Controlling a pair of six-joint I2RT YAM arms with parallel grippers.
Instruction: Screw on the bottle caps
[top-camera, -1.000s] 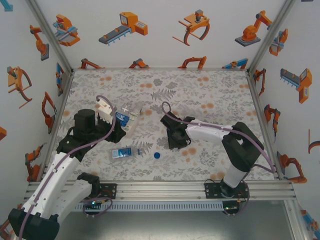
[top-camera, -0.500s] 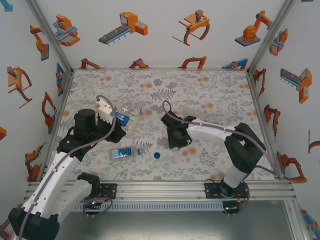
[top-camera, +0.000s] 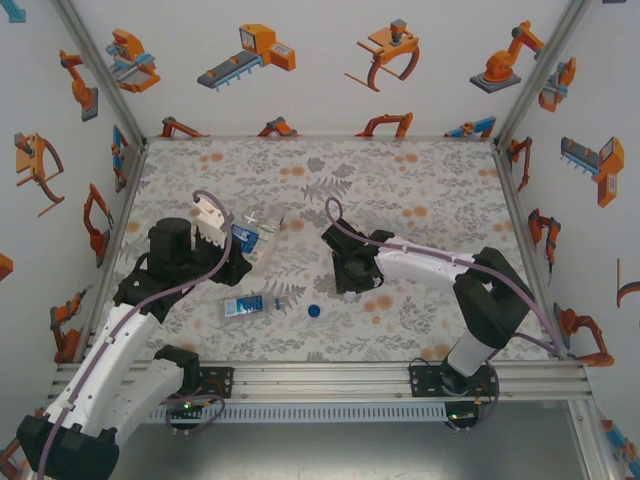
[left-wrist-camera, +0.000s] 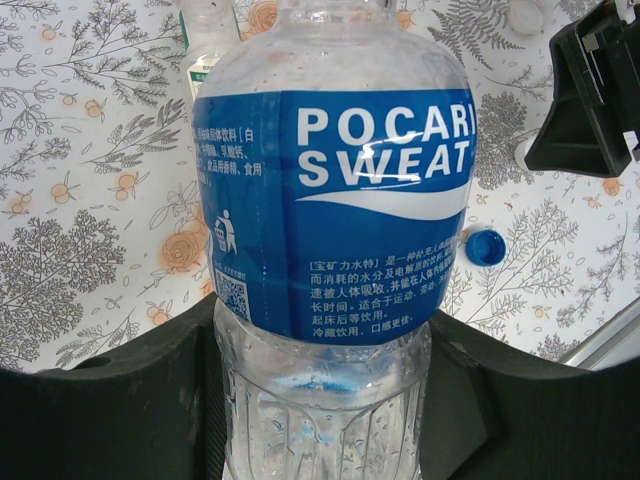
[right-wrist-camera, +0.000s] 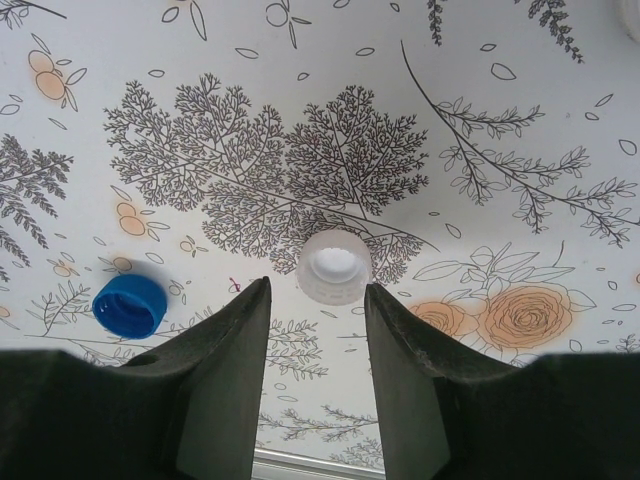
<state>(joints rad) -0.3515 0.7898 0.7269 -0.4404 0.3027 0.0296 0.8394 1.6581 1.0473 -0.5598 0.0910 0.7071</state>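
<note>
My left gripper (left-wrist-camera: 325, 405) is shut on a clear bottle with a blue Pocari Sweat label (left-wrist-camera: 335, 215), its fingers (left-wrist-camera: 150, 400) clamping the ribbed lower body. From above, this gripper (top-camera: 236, 255) and its bottle (top-camera: 243, 235) sit at the left of the table. A slim bottle with a white-and-green label (left-wrist-camera: 205, 35) lies just beyond it. A second blue-label bottle (top-camera: 245, 305) lies on its side. My right gripper (right-wrist-camera: 317, 290) is open just above the table, and a white cap (right-wrist-camera: 334, 266) lies hollow side up right ahead of its fingertips. A blue cap (right-wrist-camera: 130, 305) lies to its left.
The flowered table cover (top-camera: 420, 190) stretches bare behind and right of the right gripper (top-camera: 347, 275). The blue cap (top-camera: 314, 311) lies between the lying blue-label bottle and the right arm. An aluminium rail (top-camera: 330, 375) runs along the near edge.
The right gripper's jaws have spread slightly and its arm has shifted a little to the right. The left arm and its bottle have not moved.
</note>
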